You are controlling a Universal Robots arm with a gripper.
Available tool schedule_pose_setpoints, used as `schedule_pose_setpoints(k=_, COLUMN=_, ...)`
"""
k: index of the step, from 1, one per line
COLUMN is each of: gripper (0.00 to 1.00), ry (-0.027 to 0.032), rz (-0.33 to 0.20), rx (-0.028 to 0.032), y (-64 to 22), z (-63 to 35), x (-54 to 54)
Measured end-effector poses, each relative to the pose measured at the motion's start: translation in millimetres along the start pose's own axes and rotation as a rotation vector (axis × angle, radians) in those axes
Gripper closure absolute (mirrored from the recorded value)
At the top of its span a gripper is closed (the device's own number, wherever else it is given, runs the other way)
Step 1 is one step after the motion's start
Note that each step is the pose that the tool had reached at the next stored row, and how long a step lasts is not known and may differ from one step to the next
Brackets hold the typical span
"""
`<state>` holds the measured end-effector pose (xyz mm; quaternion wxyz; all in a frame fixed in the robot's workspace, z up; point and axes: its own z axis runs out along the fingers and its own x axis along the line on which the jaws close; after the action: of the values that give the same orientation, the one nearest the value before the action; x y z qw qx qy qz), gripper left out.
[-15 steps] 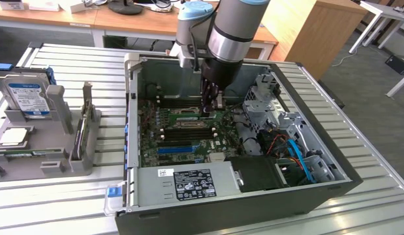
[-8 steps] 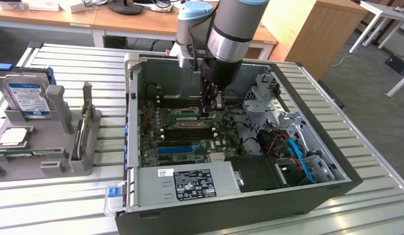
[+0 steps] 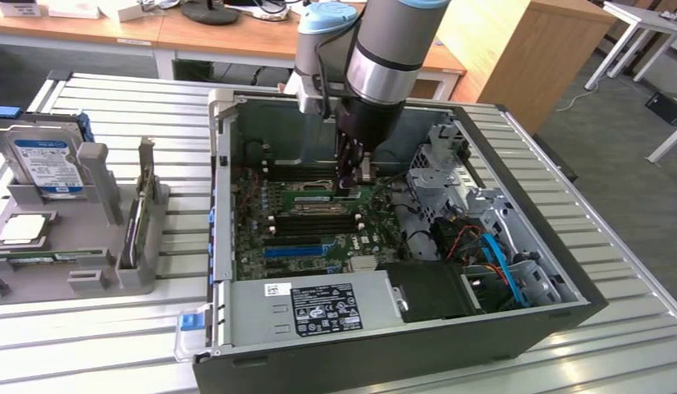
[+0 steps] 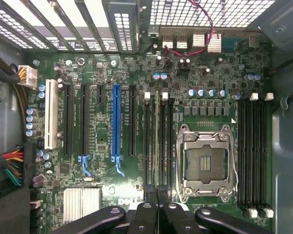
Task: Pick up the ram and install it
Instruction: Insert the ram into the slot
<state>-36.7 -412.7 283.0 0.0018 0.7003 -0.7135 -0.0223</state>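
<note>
Ram (image 4: 157, 141): seen edge-on as a thin pale-green strip, held over the black slots (image 4: 147, 141) just beside the CPU socket (image 4: 205, 161) and lined up lengthwise with them; whether it is seated in a slot cannot be told.
Fingers (image 4: 145, 219): clenched together on the near end of the ram, which runs straight out from between them.
Arm (image 3: 380, 66): reaches down into the open case (image 3: 426, 345), with its black tool end low over the motherboard (image 4: 102, 136).
Motherboard: lies flat in the case; a long blue slot (image 4: 116, 122) and a white slot (image 4: 51, 114) lie on the far side of the ram from the socket, and a second bank of black slots (image 4: 254, 151) lies beyond the socket.
Socket: bare, with its metal frame closed.
Power supply (image 3: 316, 304): grey box with a black label at the case's near edge in the exterior view.
Desk (image 3: 612, 328): slatted metal top carrying the case.
Holder (image 3: 53, 271): grey rack on the desk at the exterior view's left, well apart from the fingers, with a hard drive (image 3: 43, 164) standing upright in it and an upright card (image 3: 135, 222) beside it.
</note>
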Motion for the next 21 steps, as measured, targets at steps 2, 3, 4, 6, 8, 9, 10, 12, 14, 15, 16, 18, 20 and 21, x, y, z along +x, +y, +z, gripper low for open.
schedule_pose_setpoints(k=2, gripper=0.88, ry=-0.0001, rz=0.002, rx=0.0002, y=0.0, z=0.0, x=0.0)
schedule_pose_setpoints(k=3, gripper=0.88, ry=-0.0003, rz=0.002, rx=0.0002, y=0.0, z=0.1, x=0.0)
schedule_pose_setpoints(k=4, gripper=0.88, ry=-0.0003, rz=0.002, rx=0.0002, y=0.0, z=0.1, x=0.0)
schedule_pose_setpoints(k=6, gripper=0.88, ry=-0.0002, rz=0.002, rx=0.0002, y=0.0, z=0.2, x=0.0)
schedule_pose_setpoints(k=8, gripper=0.88, ry=-0.0005, rz=0.002, rx=0.0004, y=-0.1, z=1.1, x=0.0)
schedule_pose_setpoints(k=9, gripper=0.88, ry=-0.0001, rz=0.002, rx=0.0003, y=-0.1, z=1.6, x=0.0)
schedule_pose_setpoints(k=10, gripper=0.88, ry=0.0003, rz=0.002, rx=0.0003, y=-0.1, z=2.2, x=0.1)
schedule_pose_setpoints(k=12, gripper=0.88, ry=0.0006, rz=0.003, rx=0.0004, y=-0.1, z=3.7, x=0.1)
schedule_pose_setpoints(k=14, gripper=0.88, ry=0.0009, rz=0.003, rx=0.0005, y=-0.2, z=5.0, x=0.1)
schedule_pose_setpoints(k=15, gripper=0.88, ry=0.0011, rz=0.003, rx=0.0004, y=-0.2, z=5.3, x=0.2)
schedule_pose_setpoints(k=16, gripper=0.88, ry=0.0013, rz=0.003, rx=0.0003, y=-0.2, z=5.3, x=0.2)
schedule_pose_setpoints(k=18, gripper=0.88, ry=0.0014, rz=0.003, rx=0.0004, y=-0.2, z=5.3, x=0.2)
schedule_pose_setpoints(k=20, gripper=0.88, ry=0.0012, rz=0.003, rx=0.0004, y=-0.2, z=5.4, x=0.2)
schedule_pose_setpoints(k=21, gripper=0.88, ry=0.0012, rz=0.003, rx=0.0004, y=-0.2, z=5.4, x=0.2)
